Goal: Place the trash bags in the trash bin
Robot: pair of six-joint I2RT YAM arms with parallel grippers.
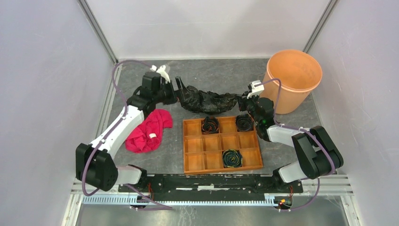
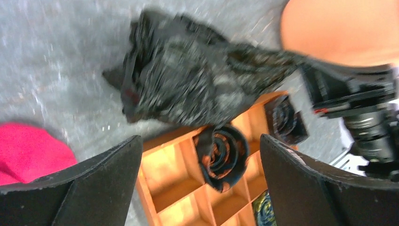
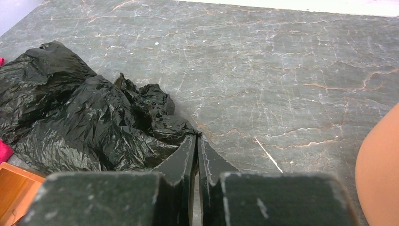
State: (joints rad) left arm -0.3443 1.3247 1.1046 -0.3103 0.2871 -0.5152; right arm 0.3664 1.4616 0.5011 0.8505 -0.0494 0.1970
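Trash bag (image 1: 207, 100) lies crumpled at 12 o'clock of the wooden tray (image 1: 184, 143). Left gripper (image 1: 182, 90), jaws wide apart, sits at its 9 o'clock end. Right gripper (image 3: 196, 139) pinches its 3 o'clock tip. Trash bin (image 1: 288, 96) stands beyond, at 2 o'clock.

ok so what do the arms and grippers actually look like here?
Left arm and right arm: white links, chunky black joints, a mauve cable looped along each. Left gripper and right gripper: two black wedge fingers with scuffed whitish edges, white camera mount behind. Green light on the right wrist.
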